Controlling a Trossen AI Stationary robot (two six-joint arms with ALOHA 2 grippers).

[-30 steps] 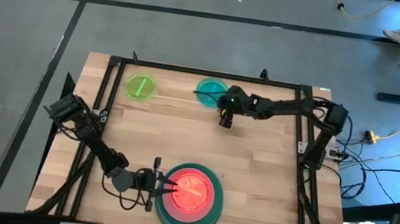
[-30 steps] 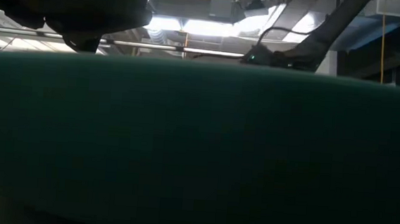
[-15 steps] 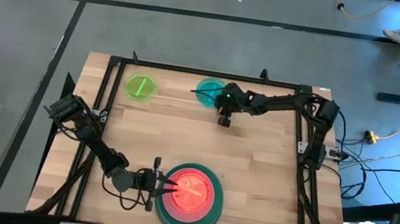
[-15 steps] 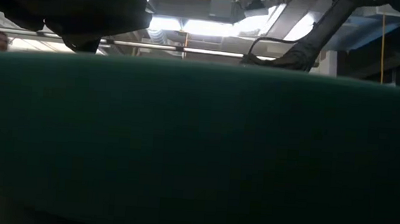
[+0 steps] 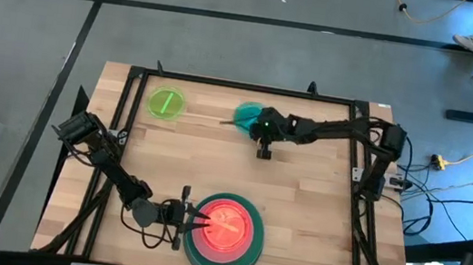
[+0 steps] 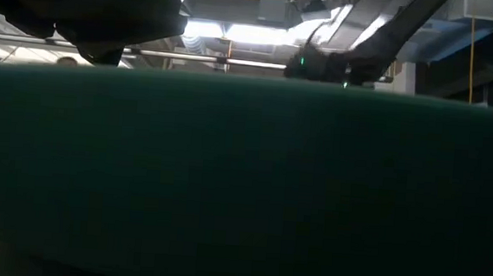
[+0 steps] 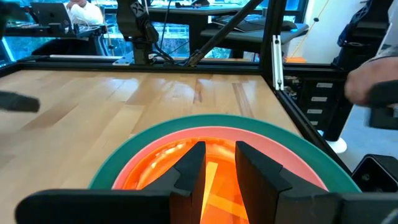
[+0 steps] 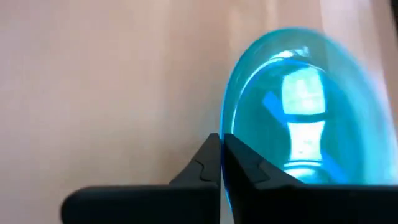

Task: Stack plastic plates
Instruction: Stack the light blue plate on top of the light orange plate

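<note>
A stack stands at the table's near edge: a dark green plate (image 5: 244,254), a pink plate (image 7: 205,132) in it, and an orange translucent plate (image 7: 155,167) on top. My left gripper (image 5: 203,222) reaches level over the stack's left side. Its fingers stand a little apart above the orange plate (image 7: 219,165). Far back lies a lime green plate (image 5: 166,103). Right of it a teal plate (image 5: 245,114) sits tilted, with my right gripper (image 5: 257,124) shut on it. In the low view the dark green plate's wall (image 6: 243,181) hides the table. My left gripper hangs just over the orange plate; I cannot tell whether it touches it. My right gripper pinches the teal plate's rim (image 8: 226,127) between its two fingers, on the plate's right side. The fingers come from the table's right, slanting down. The plate tilts, that side raised.
Black rails (image 5: 243,85) frame the wooden table. Bare wood (image 5: 240,174) lies between the stack and the two far plates. People sit beyond the table's far end (image 7: 81,9).
My right gripper has moved a little toward the teal plate and shut on its rim. The plate, flat on the table a second ago, now stands tipped with its right side raised. My left gripper has kept still over the stack.
</note>
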